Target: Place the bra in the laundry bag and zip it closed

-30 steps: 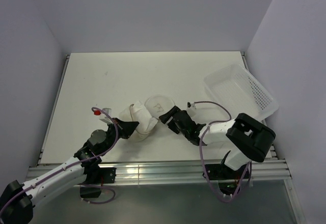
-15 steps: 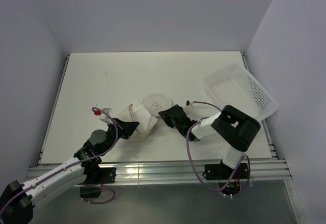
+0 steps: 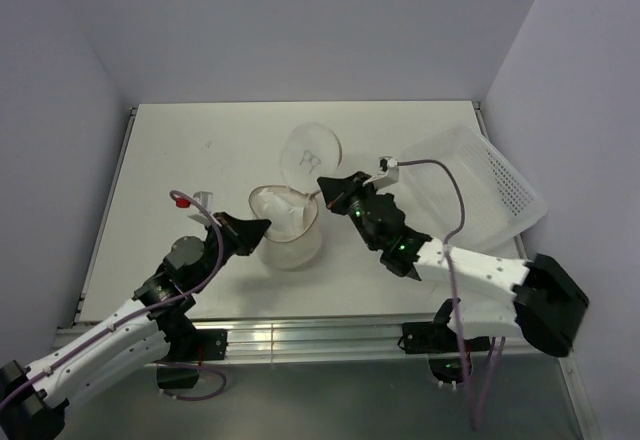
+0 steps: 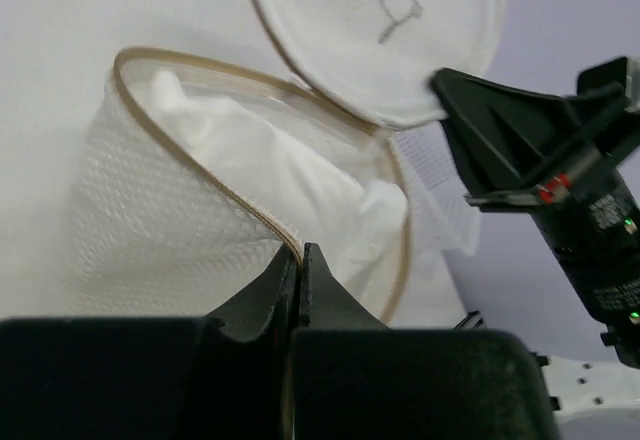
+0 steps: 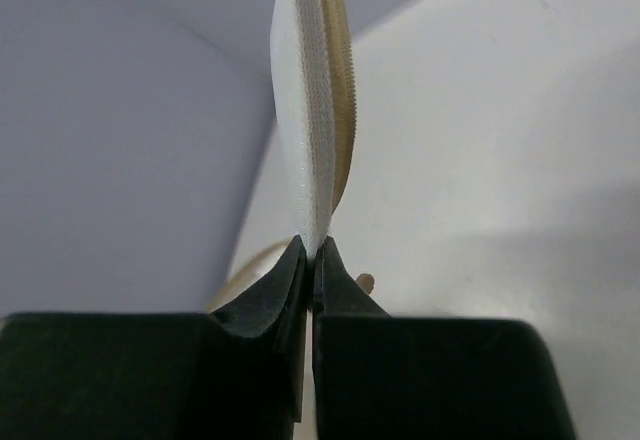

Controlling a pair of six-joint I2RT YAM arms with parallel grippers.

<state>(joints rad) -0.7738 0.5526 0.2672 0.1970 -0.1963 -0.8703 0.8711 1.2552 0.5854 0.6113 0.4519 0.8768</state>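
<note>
While the left gripper (image 4: 298,256) is pinching the tan rim of the laundry bag (image 3: 292,243) with fingers shut tight, the right gripper (image 5: 310,250) is clamping the edge of the round lid (image 3: 311,150), holding it up off the opening. The bra (image 4: 285,170) is sitting bunched inside the bag, mid table (image 3: 180,160), with the perforated tray (image 3: 500,185) off right.

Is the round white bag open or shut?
Open: the right gripper holds the round lid up; the soft white bra sits inside the tan rim.
</note>
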